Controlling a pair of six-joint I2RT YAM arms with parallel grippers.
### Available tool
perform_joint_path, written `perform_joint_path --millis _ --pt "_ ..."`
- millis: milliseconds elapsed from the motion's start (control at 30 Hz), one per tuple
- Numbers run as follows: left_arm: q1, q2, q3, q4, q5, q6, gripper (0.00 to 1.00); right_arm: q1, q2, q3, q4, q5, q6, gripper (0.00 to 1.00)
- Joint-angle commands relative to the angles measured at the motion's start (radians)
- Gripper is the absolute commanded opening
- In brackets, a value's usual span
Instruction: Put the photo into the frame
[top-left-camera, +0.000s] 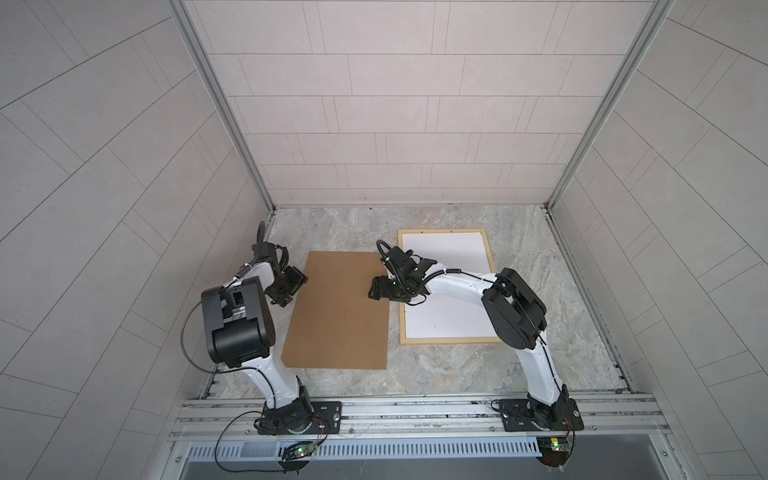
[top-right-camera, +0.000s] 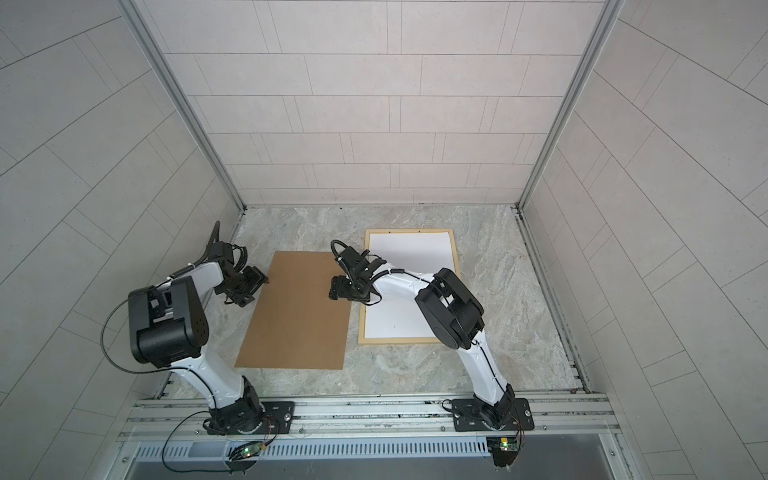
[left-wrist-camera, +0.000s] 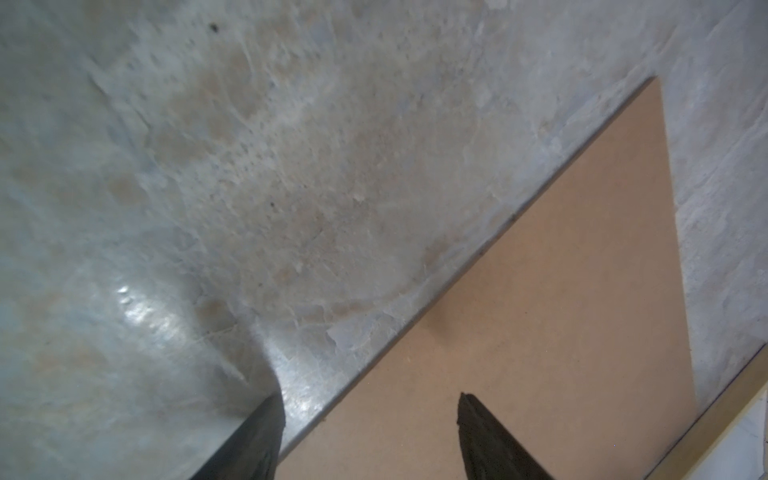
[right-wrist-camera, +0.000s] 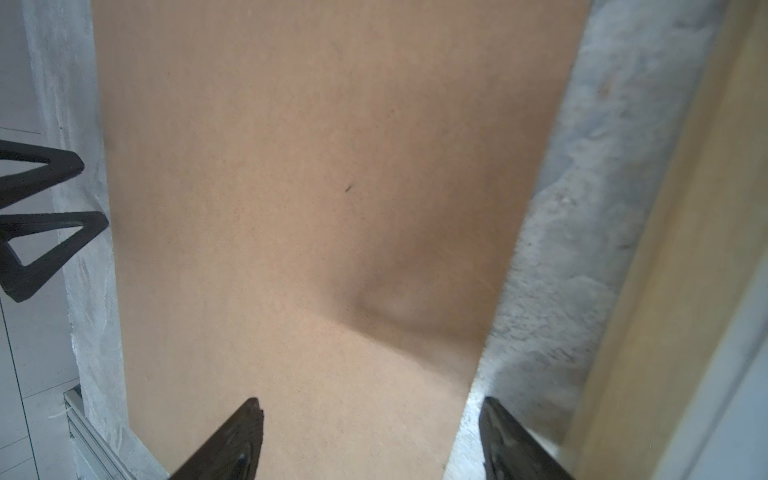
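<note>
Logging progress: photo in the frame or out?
In: the photo lies white side up inside the frame, which borders every visible edge.

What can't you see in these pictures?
Picture side of the photo: only its white back shows in both top views.
Near right corner of the frame: the right arm covers it in both top views.
Most of the frame in the left wrist view: cut off by the edge.

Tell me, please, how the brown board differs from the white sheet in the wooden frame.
The brown board is brown; the photo shows a plain white face. The photo lies inside the frame; the board lies bare on the table beside it. The open left end effector and right end effector flank the board, not the photo. Both are flat rectangles.
</note>
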Motion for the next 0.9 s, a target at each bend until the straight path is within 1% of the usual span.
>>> perform_joint_path --millis 0,200,300,467,633,733,800,867 --pt "-0.001 0.018 -0.041 -0.018 0.004 -0.015 0.72 0.008 0.033 0.036 -0.068 0.009 0.026 0.79" --pt "-0.009 0.041 -0.046 -0.023 0.016 -0.013 0.71 0.014 0.056 0.056 -0.072 0.003 0.041 0.78" --pt "-0.016 0.041 -0.046 -0.029 0.006 -0.012 0.71 0.02 0.05 0.06 -0.096 0.043 0.037 0.79" --pt "-0.02 0.038 -0.043 -0.038 -0.006 -0.008 0.71 0.02 0.07 0.067 -0.145 0.049 0.022 0.8" --pt "-0.022 0.046 -0.036 -0.04 -0.011 -0.006 0.71 0.022 0.076 0.045 -0.101 0.024 0.038 0.81" --pt "-0.026 0.054 -0.036 -0.04 0.007 -0.006 0.69 0.02 0.087 0.055 -0.09 0.004 0.036 0.81" --pt "-0.036 0.06 -0.038 -0.04 0.03 -0.008 0.69 0.02 0.092 0.059 -0.063 -0.033 0.041 0.8" --pt "-0.046 0.065 -0.037 -0.042 0.052 -0.008 0.68 0.015 0.113 0.091 -0.05 -0.099 0.048 0.8"
